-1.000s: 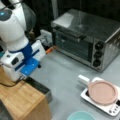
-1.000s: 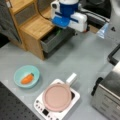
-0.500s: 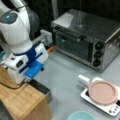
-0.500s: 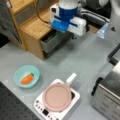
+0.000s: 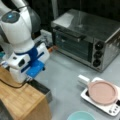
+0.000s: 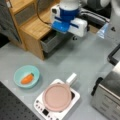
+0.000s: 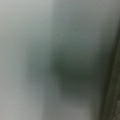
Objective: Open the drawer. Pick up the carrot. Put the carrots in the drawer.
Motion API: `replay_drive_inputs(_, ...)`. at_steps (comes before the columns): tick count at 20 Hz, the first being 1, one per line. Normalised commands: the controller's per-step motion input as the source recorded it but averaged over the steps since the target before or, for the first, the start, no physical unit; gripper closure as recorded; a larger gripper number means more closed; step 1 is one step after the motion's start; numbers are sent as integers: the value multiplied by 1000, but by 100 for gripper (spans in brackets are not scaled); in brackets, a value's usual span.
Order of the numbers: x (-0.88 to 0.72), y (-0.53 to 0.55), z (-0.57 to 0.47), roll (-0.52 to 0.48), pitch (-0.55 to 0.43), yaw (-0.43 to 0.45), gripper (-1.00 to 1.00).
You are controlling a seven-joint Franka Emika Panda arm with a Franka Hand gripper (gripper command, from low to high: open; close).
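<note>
The dark-grey drawer (image 5: 42, 89) (image 6: 50, 42) of the bamboo-topped cabinet (image 5: 17, 100) (image 6: 33, 27) stands partly pulled out in both front views. My white-and-blue gripper (image 5: 28, 78) (image 6: 62, 32) hangs right over the drawer's open part, and one dark fingertip shows below the hand. The small orange carrot (image 6: 27, 78) lies in a teal bowl (image 6: 17, 72) at a front view's lower left, well away from the gripper. The wrist view is only a blurred grey surface with a dark edge at the right.
A steel toaster oven (image 5: 87, 37) (image 6: 107, 96) stands to one side. A pan with a pink lid (image 5: 102, 92) (image 6: 57, 97) sits on a white cooker (image 5: 110, 110) (image 6: 41, 108). The teal bowl's rim (image 5: 81, 115) shows at a front view's bottom.
The gripper hand has shifted only slightly over the drawer. The carrot, bowl and pan have not moved.
</note>
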Motion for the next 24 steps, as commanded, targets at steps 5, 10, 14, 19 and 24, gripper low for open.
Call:
replay_drive_inputs(5,-153,224,-208,28,58,-100,-100)
replay_drive_inputs(10,-151,210,-205,35,59,-142,-100)
replay_drive_inputs(14,-140,273,-181,41,62,-160,-100)
replay_drive_inputs(19,-131,329,-103,37,72,-159,-100)
replay_drive_inputs(24,-67,358,-26,30,41,-136,-100)
